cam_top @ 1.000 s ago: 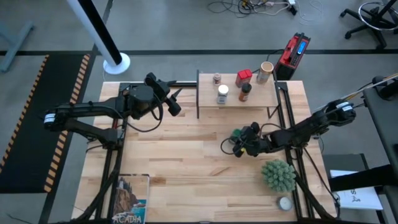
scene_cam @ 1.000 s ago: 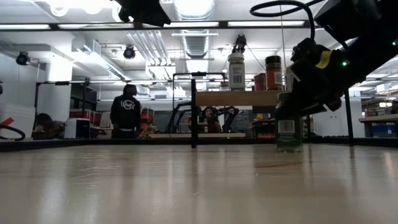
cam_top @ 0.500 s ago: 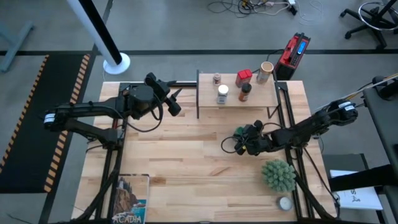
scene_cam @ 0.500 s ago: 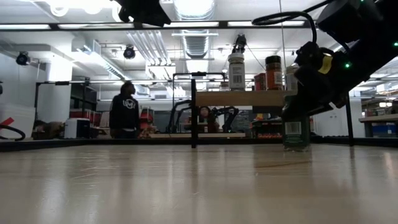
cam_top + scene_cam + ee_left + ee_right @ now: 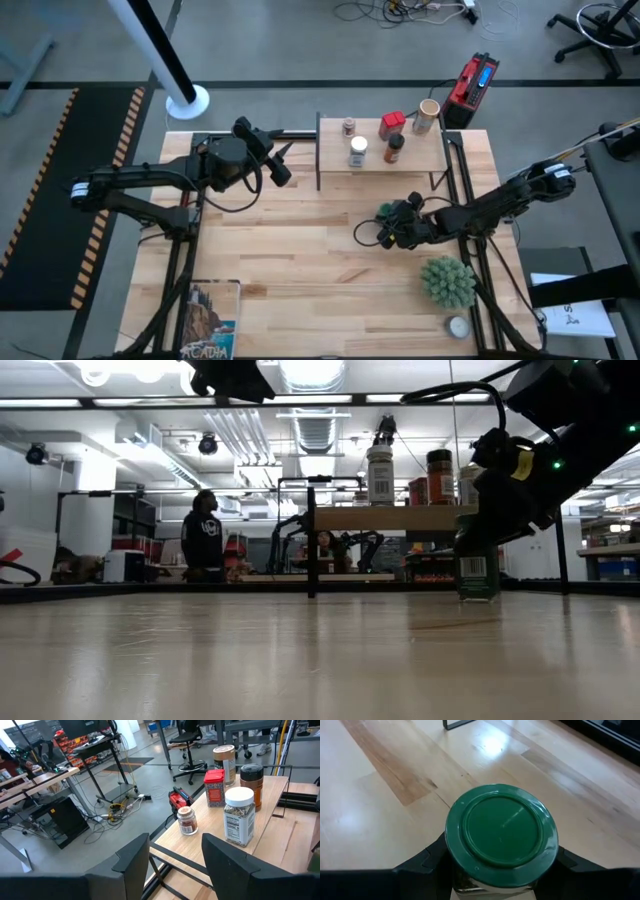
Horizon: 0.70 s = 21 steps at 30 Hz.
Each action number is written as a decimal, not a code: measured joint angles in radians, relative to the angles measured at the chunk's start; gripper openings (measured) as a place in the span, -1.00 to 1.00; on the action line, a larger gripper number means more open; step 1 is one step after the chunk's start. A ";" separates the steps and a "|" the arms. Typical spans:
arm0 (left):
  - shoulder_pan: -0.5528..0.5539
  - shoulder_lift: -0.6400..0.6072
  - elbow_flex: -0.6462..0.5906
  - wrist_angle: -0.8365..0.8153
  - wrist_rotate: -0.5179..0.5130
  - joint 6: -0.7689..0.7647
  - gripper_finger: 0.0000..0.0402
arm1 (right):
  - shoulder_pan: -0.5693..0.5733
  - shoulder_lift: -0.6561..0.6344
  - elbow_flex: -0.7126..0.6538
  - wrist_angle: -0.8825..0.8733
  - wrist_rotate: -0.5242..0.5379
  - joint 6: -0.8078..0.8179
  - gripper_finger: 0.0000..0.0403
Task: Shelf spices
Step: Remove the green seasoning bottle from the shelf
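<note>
A green-lidded spice jar [image 5: 500, 839] stands upright in my right gripper [image 5: 393, 228], right of the table's middle and in front of the shelf [image 5: 425, 152]. On the shelf stand a grey-lidded jar [image 5: 349, 126], a white-lidded jar [image 5: 357, 151], a red tin [image 5: 391, 125], a dark-lidded jar [image 5: 394, 148] and a tan cylinder [image 5: 427, 115]. My left gripper [image 5: 279, 165] hangs open and holds nothing, left of the shelf and above the table. My right gripper pinches the jar's body just under the green lid [image 5: 470, 882], with one finger [image 5: 427, 862] on each side. The fingers come from the table's right side, roughly level. The jar stays upright and its labelled lower part [image 5: 477, 572] shows below the gripper. I cannot tell whether its base is off the table.
A spiky green plant [image 5: 447, 281] and a flat white round tin [image 5: 458, 326] sit near the right front corner. A printed book [image 5: 208, 320] lies at the near left. A red device [image 5: 472, 82] stands beyond the far edge.
My right gripper has carried the green-lidded jar a little toward the table's right edge and the shelf. The jar has stayed upright.
</note>
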 joint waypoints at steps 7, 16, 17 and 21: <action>0.000 0.000 0.000 0.000 0.000 0.000 -0.18 | 0.000 0.001 0.005 -0.001 -0.002 -0.014 -0.06; 0.000 0.000 0.000 0.000 0.000 0.000 -0.13 | 0.000 0.002 0.005 -0.002 -0.007 -0.014 0.07; 0.000 0.000 0.000 0.000 0.000 0.000 -0.12 | 0.000 0.002 0.005 -0.001 -0.006 -0.014 0.08; 0.000 0.000 0.000 0.000 0.000 0.000 -0.11 | 0.000 0.002 0.005 0.000 -0.005 -0.012 0.14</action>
